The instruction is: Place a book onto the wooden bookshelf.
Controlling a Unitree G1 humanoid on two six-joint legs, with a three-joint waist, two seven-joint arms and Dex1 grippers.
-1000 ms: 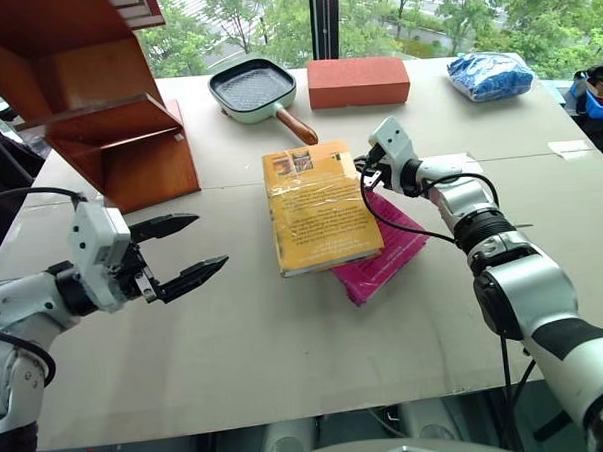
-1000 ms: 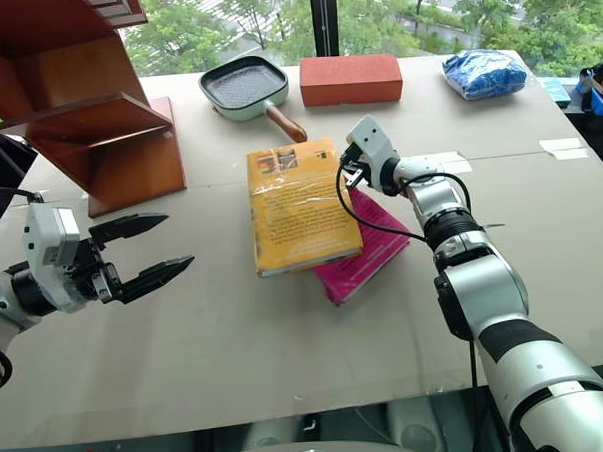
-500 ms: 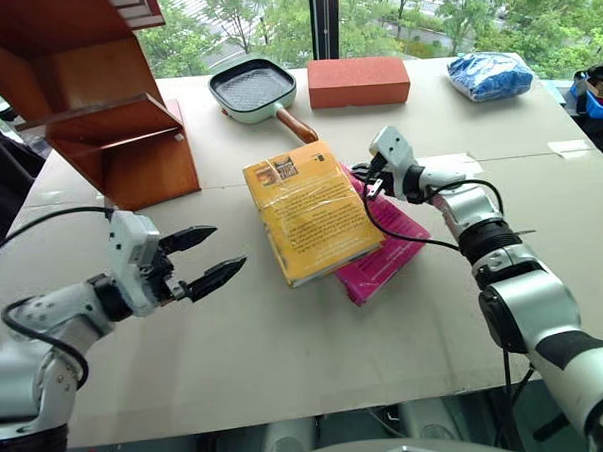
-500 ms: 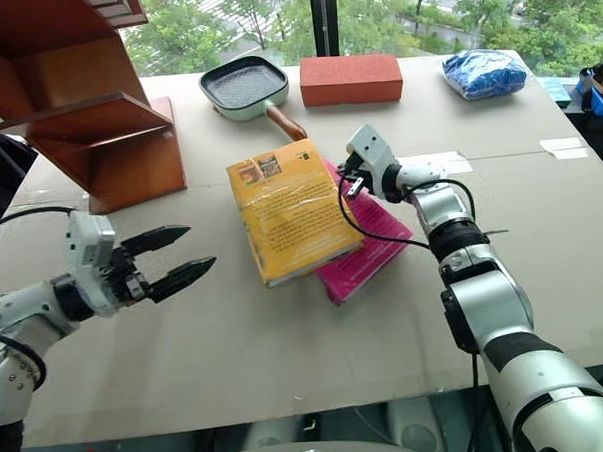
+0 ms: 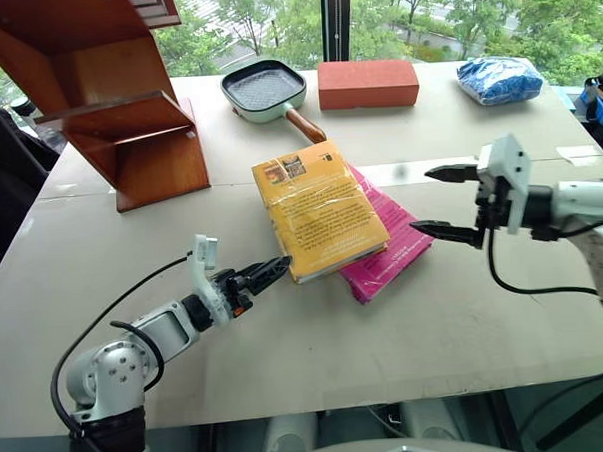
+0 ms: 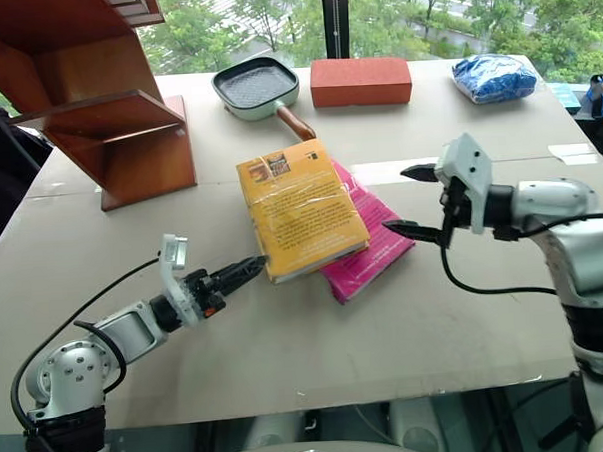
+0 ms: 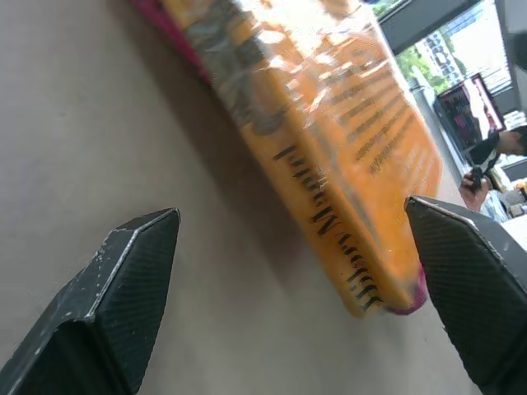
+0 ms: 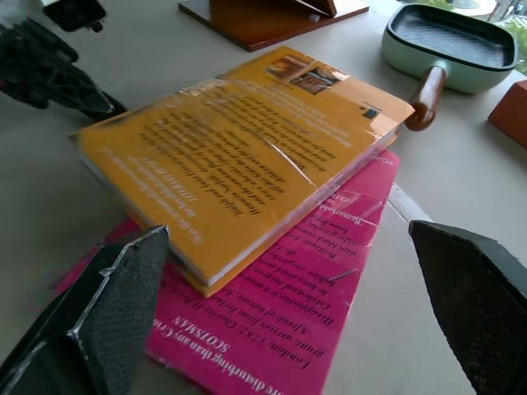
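We had our left hand (image 5: 269, 273) spread wide at the book (image 5: 319, 207)'s near corner, right hand (image 5: 443, 202) released, and needed both sides squeezed evenly before lifting.

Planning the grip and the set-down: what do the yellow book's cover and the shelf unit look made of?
The book: paper cover under glossy clear plastic wrap, judging by bright glare and wrinkles, so probably slick. The wooden bookshelf: reddish-brown wood with a smooth, slightly shiny finish, likely varnished; whether solid or veneer cannot be told.
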